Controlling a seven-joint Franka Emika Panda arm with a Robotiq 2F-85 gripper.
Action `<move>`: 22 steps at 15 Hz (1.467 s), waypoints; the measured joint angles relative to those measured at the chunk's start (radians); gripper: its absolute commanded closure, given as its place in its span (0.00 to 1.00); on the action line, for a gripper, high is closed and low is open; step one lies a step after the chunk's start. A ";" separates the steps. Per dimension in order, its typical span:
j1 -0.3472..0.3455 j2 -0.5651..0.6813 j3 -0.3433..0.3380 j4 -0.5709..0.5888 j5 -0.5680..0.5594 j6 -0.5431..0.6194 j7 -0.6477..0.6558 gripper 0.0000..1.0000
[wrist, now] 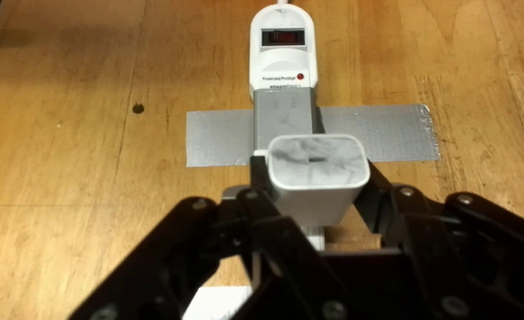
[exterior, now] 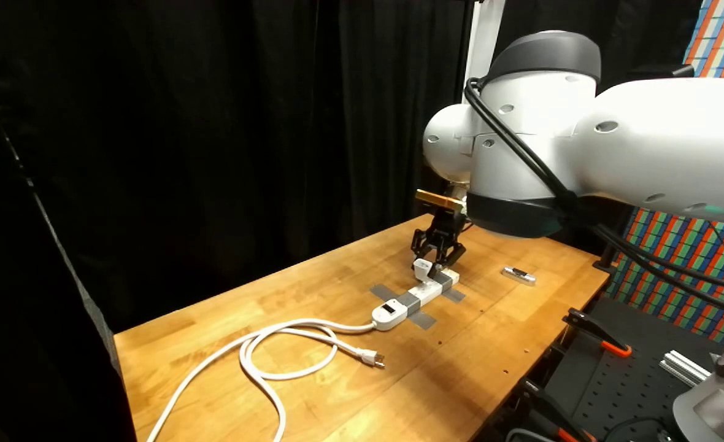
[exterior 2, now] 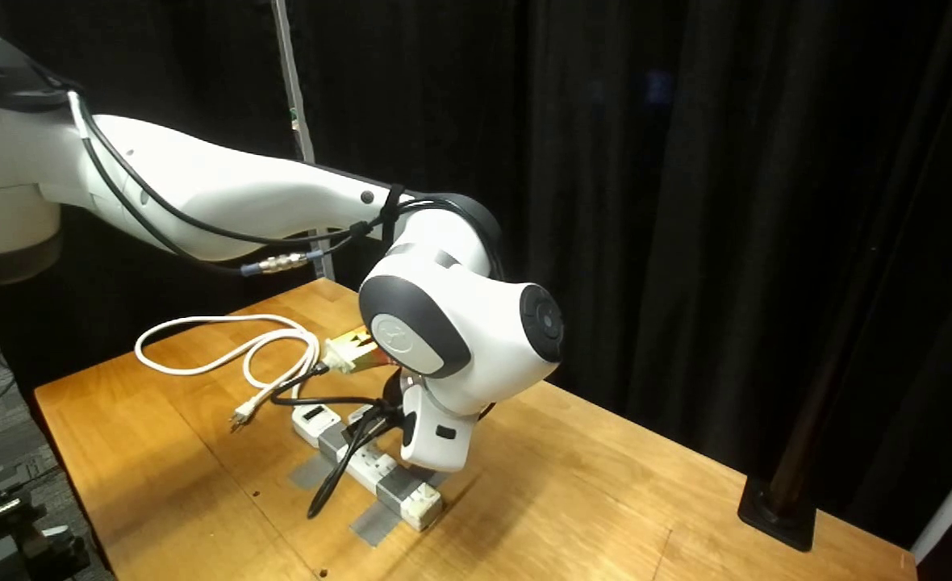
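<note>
One white charger block (wrist: 317,162), clamped between left and right jaws — gripper (wrist: 317,183) spread to block width, over the power strip (wrist: 283,62). Lower left in wrist view, white patch (wrist: 220,303) cut off — unidentified; block-to-strip contact cannot be told. Cord plug (exterior: 371,358): seen in both exterior views, not the wrist view.

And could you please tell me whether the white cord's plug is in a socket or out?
Out: the plug lies on the table, its prongs bare in both exterior views.
</note>
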 measured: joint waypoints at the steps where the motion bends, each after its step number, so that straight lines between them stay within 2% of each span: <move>1: 0.000 0.000 0.001 -0.002 0.000 -0.012 0.003 0.77; 6: 0.000 0.000 0.004 -0.013 0.000 -0.048 0.008 0.77; 15: 0.000 0.000 0.027 -0.042 0.002 0.002 0.007 0.77; 22: 0.000 0.000 0.027 -0.043 0.051 0.003 0.007 0.77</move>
